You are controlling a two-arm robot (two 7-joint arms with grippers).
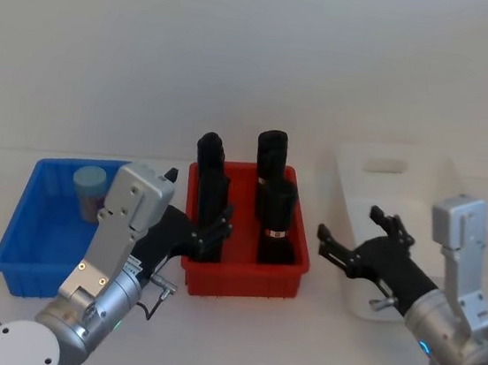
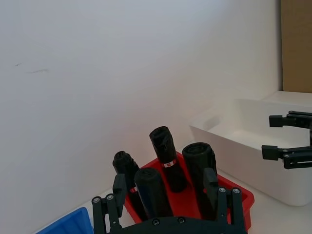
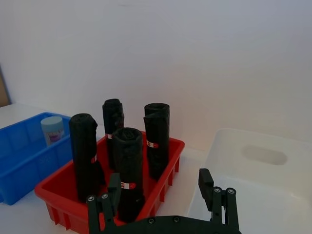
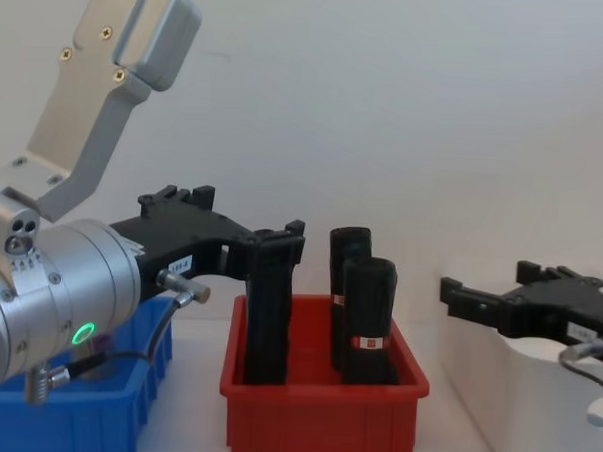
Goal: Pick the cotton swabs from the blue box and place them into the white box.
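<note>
Closest to the chest camera, the left arm's silver wrist housing looms large at the left, and the left gripper point(image 4: 266, 234) reaches forward with its fingers spread and nothing between them, hovering by the near left corner of the red bin point(image 1: 246, 276) beside the blue box point(image 1: 17, 253). Across the table the white box point(image 1: 352, 173) stands to the right of the red bin; the right gripper point(image 1: 357, 237) hangs over its near left edge, fingers likewise apart and empty. Between the two boxes, the red bin holds four tall black packs point(image 3: 127, 173) standing upright. In the blue box at the far left, one jar of the cotton swabs point(image 1: 89, 190) stands upright towards the back, pale cap on top, a pinkish label on its side, untouched by either gripper
</note>
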